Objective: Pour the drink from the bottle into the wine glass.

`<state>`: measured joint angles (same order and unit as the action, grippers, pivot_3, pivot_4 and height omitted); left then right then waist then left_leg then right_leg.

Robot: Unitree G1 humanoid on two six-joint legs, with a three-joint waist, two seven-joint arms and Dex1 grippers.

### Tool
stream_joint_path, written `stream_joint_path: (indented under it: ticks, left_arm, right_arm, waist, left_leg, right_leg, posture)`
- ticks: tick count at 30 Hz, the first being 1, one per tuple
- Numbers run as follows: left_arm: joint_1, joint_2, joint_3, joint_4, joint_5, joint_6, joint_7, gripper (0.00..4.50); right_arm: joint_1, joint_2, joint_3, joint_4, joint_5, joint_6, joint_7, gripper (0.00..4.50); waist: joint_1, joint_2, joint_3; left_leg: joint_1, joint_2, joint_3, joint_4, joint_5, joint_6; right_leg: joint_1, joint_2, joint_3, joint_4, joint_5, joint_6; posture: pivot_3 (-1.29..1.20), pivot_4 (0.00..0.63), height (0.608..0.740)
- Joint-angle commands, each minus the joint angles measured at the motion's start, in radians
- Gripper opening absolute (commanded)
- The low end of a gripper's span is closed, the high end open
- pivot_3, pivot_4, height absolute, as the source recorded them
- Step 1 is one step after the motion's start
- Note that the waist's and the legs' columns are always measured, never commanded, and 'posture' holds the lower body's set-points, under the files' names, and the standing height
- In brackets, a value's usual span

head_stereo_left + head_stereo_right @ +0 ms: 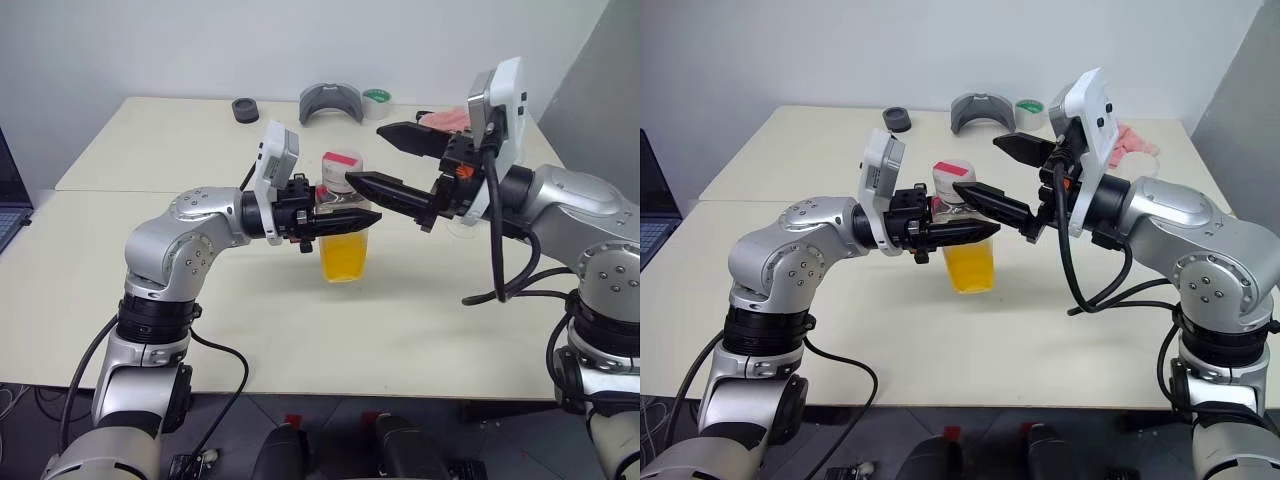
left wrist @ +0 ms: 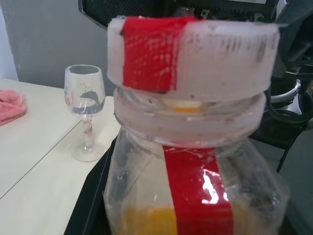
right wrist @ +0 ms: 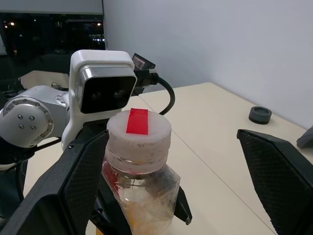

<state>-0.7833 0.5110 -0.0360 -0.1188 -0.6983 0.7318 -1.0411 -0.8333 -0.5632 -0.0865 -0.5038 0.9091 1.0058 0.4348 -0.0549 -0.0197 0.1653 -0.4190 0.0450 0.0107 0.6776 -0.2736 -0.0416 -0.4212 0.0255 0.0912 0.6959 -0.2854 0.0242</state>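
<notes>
Bottle point(image 1: 342, 215), half full of orange drink point(image 1: 341, 254), held upright above table point(image 1: 150, 150) by left gripper point(image 1: 345, 222) pinching below neck, cap point(image 3: 139, 128) still on; right gripper point(image 1: 380, 160) spread wide around cap, prob. to unscrew; wine glass point(image 2: 85, 110) stands apart.

Cream-coloured table point(image 1: 420, 330), a seam running across its top. Far edge, from the robot's left: small black round item point(image 1: 245, 109); grey curved object point(image 1: 331, 102); roll of tape point(image 1: 377, 103) touching or just beside the grey one; pink cloth point(image 1: 445, 120) further right. Wine glass point(image 2: 85, 111) stands upright on its foot, near the pink cloth.
</notes>
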Motion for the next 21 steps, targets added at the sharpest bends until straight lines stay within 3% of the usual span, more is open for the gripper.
stream_joint_path:
  ticks: [1, 21]
  left_arm:
    - [-0.023, 0.002, 0.018, -0.049, -0.016, -0.035, -0.026, 1.97]
    - [-0.024, 0.002, 0.018, -0.043, -0.013, -0.04, -0.028, 1.97]
  right_arm:
    - [0.01, -0.018, -0.031, 0.014, -0.027, -0.018, -0.018, 4.46]
    - [0.022, -0.028, -0.04, 0.011, -0.013, -0.019, -0.008, 4.46]
  waist:
    - [0.0, 0.0, 0.0]
    - [0.0, 0.0, 0.0]
  left_leg:
    - [0.0, 0.0, 0.0, 0.0, 0.0, 0.0]
    - [0.0, 0.0, 0.0, 0.0, 0.0, 0.0]
  right_leg:
    - [0.0, 0.0, 0.0, 0.0, 0.0, 0.0]
    - [0.0, 0.0, 0.001, 0.0, 0.0, 0.0]
  posture:
    - [0.0, 0.15, 0.74]
    - [0.0, 0.15, 0.74]
